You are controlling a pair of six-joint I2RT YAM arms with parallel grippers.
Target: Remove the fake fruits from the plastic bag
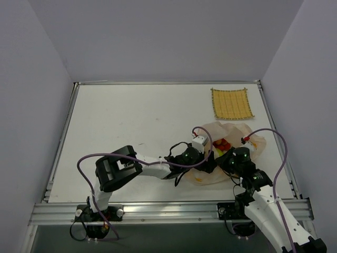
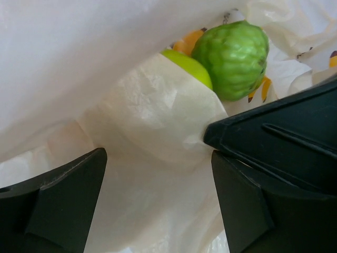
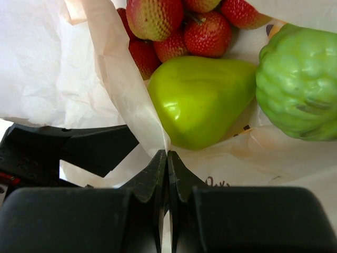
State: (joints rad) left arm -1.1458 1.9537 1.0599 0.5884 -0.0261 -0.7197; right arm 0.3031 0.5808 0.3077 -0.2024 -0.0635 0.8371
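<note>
The plastic bag (image 1: 209, 129) lies crumpled at the table's near right, its mouth held up. Inside it are a yellow-green pear-shaped fruit (image 3: 202, 100), a bumpy green fruit (image 3: 300, 84) and a cluster of red berries (image 3: 179, 26); the berries (image 1: 222, 143) also show from above. My right gripper (image 3: 167, 154) is shut on a fold of the bag's edge just in front of the pear-shaped fruit. Beside it, my left gripper (image 2: 158, 158) stands open with bag film (image 2: 152, 121) between its fingers. The bumpy fruit (image 2: 231, 58) sits beyond it.
A yellow woven mat (image 1: 231, 104) lies flat at the far right of the table. Both arms crowd the bag; the right gripper's black body (image 2: 284, 121) sits close against my left gripper's right finger. A raised rail (image 1: 158, 211) runs along the near edge.
</note>
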